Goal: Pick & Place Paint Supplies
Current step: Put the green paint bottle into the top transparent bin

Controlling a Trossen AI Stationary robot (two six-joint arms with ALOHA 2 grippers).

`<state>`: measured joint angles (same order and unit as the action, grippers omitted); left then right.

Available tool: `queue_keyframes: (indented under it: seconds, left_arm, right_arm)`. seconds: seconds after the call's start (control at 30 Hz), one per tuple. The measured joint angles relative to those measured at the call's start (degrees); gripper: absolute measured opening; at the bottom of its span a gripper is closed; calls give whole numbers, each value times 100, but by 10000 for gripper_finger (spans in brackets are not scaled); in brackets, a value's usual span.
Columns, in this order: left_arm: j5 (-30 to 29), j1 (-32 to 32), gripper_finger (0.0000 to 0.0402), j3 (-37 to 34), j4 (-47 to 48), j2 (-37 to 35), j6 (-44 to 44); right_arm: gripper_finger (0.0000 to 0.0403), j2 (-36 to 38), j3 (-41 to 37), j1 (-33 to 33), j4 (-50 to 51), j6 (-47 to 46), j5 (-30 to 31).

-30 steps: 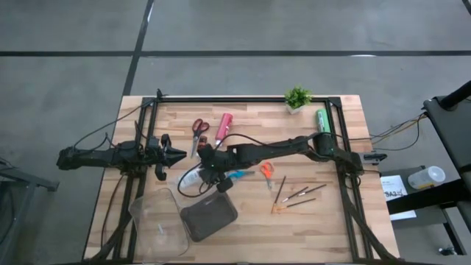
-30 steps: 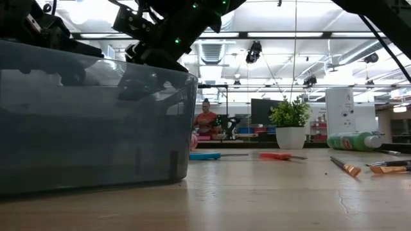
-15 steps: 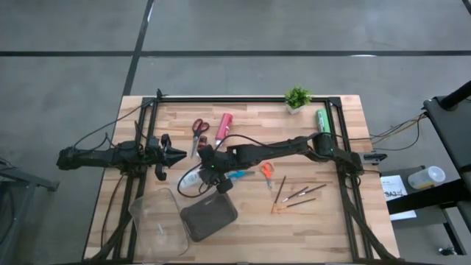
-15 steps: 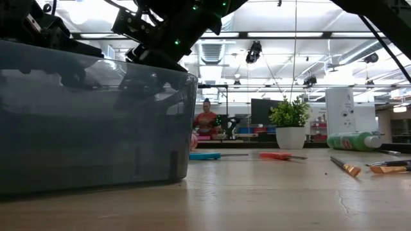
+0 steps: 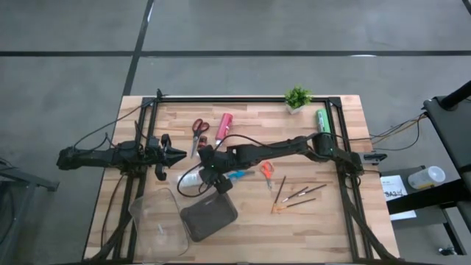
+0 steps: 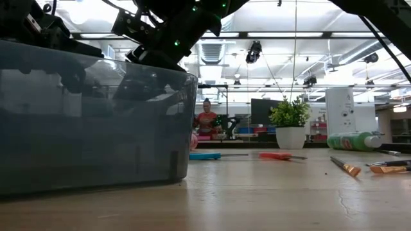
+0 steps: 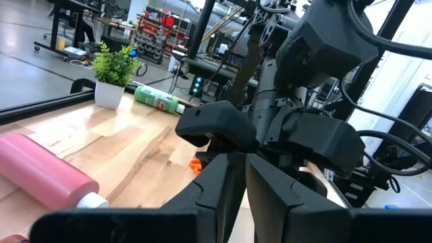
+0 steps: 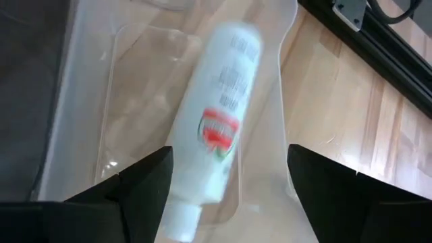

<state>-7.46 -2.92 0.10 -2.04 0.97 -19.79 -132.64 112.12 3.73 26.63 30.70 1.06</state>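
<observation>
My right pincer hangs with its two fingers spread wide apart, gripping nothing. The white paint tube is dropping loose from the gap between them, cap end towards me, above a clear plastic box. The bare wood of the tabletop shows just beyond the box's edge. From above, this pincer sits left of the tabletop's middle, at the end of my right arm, which stretches across from the right side. The white tube pokes out just beside it on the left.

The blue-handled scissors lie just to the right of that pincer, and the orange-handled scissors a little farther right. Past those, the thin brushes lie in a loose fan. In front of the pincer, nearer the front edge, are a dark grey case and, to its left, the clear plastic box.

Towards the back edge, the red-handled scissors and the red paint tube lie side by side. The green paint tube lies well apart from them on the right, near the small potted plant.

My left pincer waits at the left side, fingers together and empty, pointing towards the right arm.
</observation>
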Motion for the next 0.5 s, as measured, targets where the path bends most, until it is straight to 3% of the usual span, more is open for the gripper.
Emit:
queue_keyframes:
  seconds: [0.33, 0.5]
  left_arm:
    - [0, 0, 62, 0, -2, 0, 0]
    - [2, -1, 62, 2, 0, 0, 0]
  right_arm:
    - [290, 81, 2, 56, 63, -31, 76]
    - [290, 214, 0, 225, 280, -246, 561]
